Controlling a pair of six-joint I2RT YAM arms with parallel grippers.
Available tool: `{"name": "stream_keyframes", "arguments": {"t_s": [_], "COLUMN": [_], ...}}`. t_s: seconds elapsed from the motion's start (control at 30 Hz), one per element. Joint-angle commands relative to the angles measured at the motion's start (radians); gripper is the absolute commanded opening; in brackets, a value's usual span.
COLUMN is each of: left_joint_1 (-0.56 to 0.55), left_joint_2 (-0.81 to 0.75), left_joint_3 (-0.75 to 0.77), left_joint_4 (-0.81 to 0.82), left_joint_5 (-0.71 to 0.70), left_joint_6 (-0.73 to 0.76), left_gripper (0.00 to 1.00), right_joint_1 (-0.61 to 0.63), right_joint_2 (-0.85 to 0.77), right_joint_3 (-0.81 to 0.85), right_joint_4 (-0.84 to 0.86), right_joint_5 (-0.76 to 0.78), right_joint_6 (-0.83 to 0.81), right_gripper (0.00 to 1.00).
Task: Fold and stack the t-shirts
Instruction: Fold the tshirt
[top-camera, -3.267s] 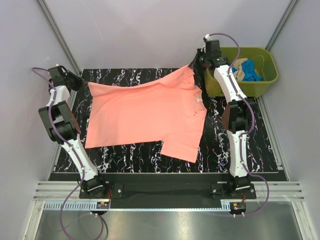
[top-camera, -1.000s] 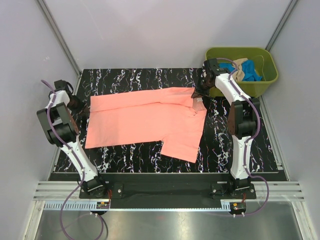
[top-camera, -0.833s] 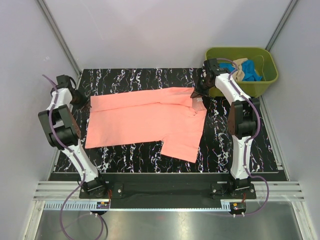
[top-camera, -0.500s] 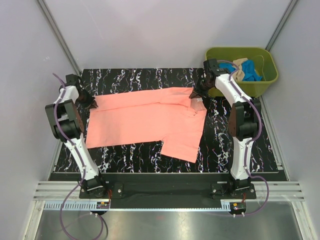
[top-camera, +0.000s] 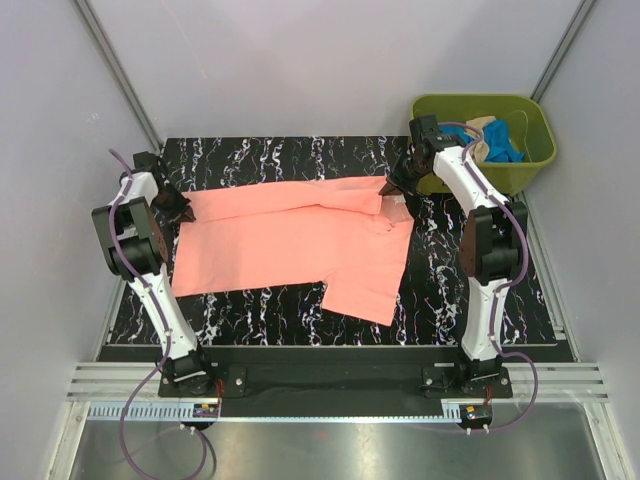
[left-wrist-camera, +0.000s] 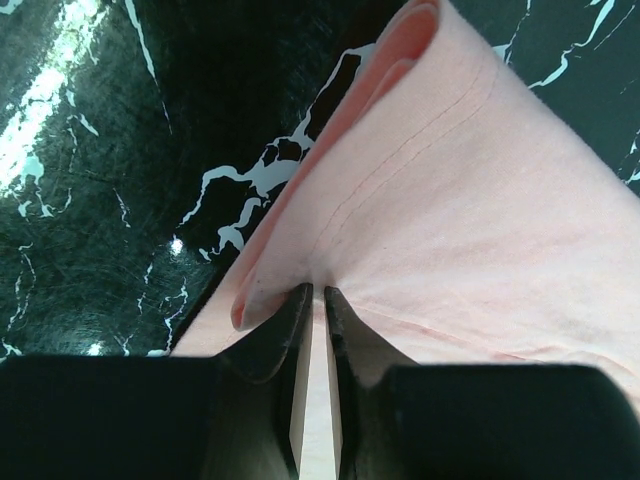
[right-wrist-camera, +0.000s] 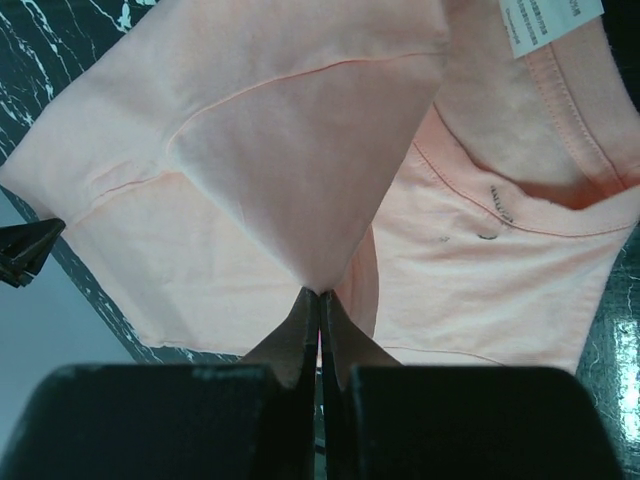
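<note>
On the black, white-veined marble-patterned table (top-camera: 260, 155) lies one salmon-pink cloth t-shirt (top-camera: 290, 240), spread wide across the middle. Its far edge is doubled over toward the near side, so a long fold runs along the back. One short sleeve sticks out at the near right.

Two arms reach out to it, one at each far corner. The left gripper (top-camera: 180, 208) sits at the shirt's far left corner. From its wrist camera, the left gripper (left-wrist-camera: 312, 300) has its two fingers pressed nearly together with none of the pink cloth (left-wrist-camera: 450, 200) pinched between them. The right gripper (top-camera: 392, 186) is at the far right corner, just beside the collar. In its own view the right gripper (right-wrist-camera: 320, 295) is clamped tight on a peak of the same cloth (right-wrist-camera: 300, 150), which rises to a point at the fingertips. One white label (right-wrist-camera: 548, 18) shows inside the neckline.

Off the far right corner of the table stands one olive-green plastic tub (top-camera: 530, 110). Inside it I count two bundled garments, touching: one bright blue cloth tee (top-camera: 503, 145) and one beige-tan cloth tee (top-camera: 480, 128).
</note>
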Motion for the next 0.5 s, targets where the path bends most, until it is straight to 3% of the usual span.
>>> {"name": "stream_keyframes", "arguments": {"t_s": [0.0, 0.17, 0.3, 0.47], "left_joint_1": [0.001, 0.001, 0.001, 0.003], "left_joint_2": [0.019, 0.016, 0.014, -0.009], "left_joint_3": [0.032, 0.035, 0.049, 0.064], "left_joint_4": [-0.029, -0.025, -0.029, -0.042], "left_joint_5": [-0.039, -0.038, -0.039, -0.058], "left_joint_6": [0.034, 0.034, 0.043, 0.054], "left_gripper": [0.17, 0.17, 0.17, 0.17], "right_joint_1": [0.003, 0.003, 0.02, 0.025], "right_joint_2": [-0.057, -0.076, -0.038, -0.043], "right_joint_3": [-0.007, -0.164, -0.196, -0.165], "right_joint_4": [-0.045, 0.022, 0.029, 0.001], "right_joint_5": [0.04, 0.135, 0.186, 0.244], "right_joint_6": [-0.021, -0.094, -0.162, -0.262], "right_gripper": [0.0, 0.01, 0.04, 0.3]}}
